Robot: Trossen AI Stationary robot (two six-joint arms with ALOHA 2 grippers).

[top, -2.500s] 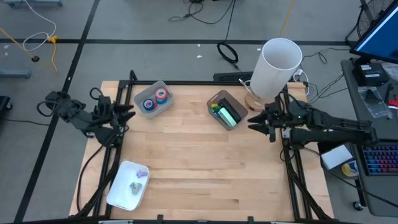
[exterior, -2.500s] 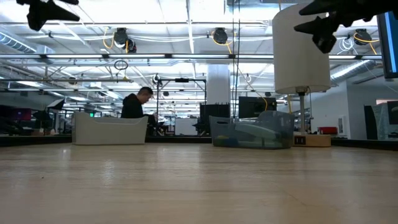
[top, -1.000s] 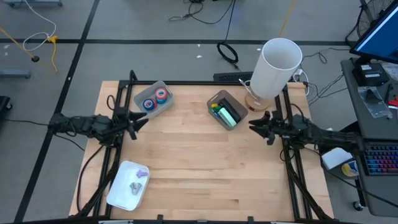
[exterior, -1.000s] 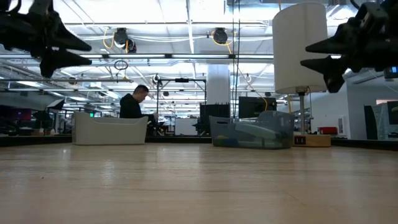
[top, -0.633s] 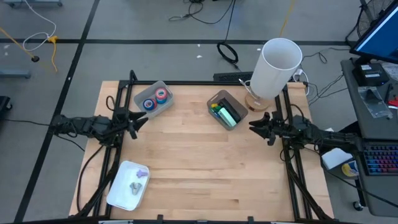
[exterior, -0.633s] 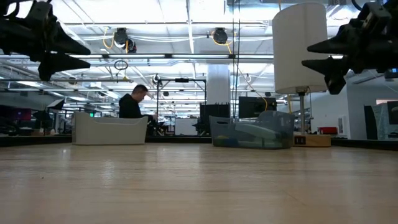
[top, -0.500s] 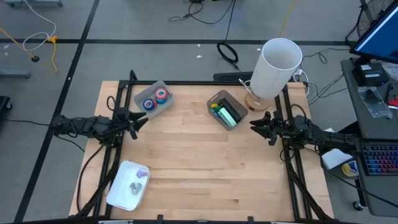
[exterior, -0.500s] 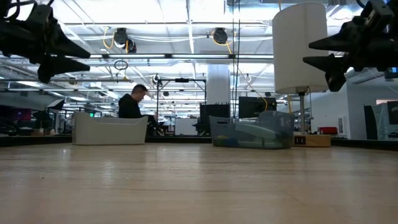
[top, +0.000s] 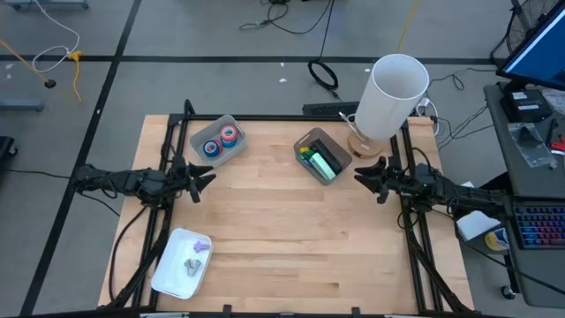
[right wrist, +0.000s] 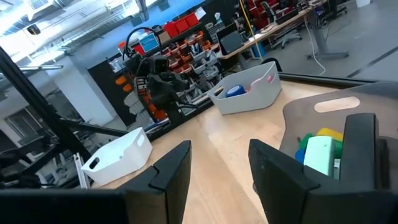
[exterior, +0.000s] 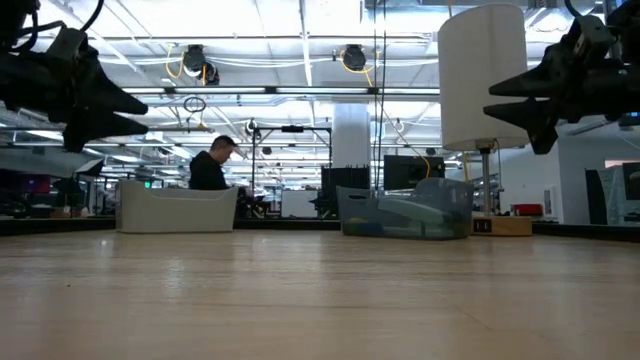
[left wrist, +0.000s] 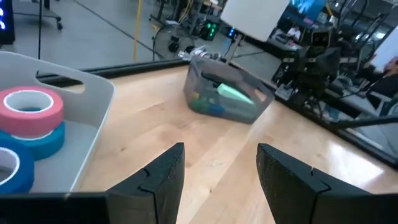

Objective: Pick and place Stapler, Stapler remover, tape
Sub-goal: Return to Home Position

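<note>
Left gripper (top: 206,180) at the left edge of the bench (top: 282,230), fingers apart. Right gripper (top: 362,179) at its right edge, fingers apart. Tape (top: 229,135) in gray bin (top: 214,121) near far-left corner.

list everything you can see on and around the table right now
table: one, pale wood, between the two arms
gray bin: one, far left of the table
tape rolls: at least three, pink and blue, in the gray bin
clear bin: one, smoky, far side, right of centre
staplers: at least two, green and yellow, in the clear bin
white bin: one, near left corner
staple removers: two, light purple and greyish, in the white bin
cylinder: one, white, on a wooden base at the far right corner
person: one, dark top, in the room behind
left tool: one, dark, open and empty, at the left edge
right tool: one, dark, open and empty, at the right edge
</note>
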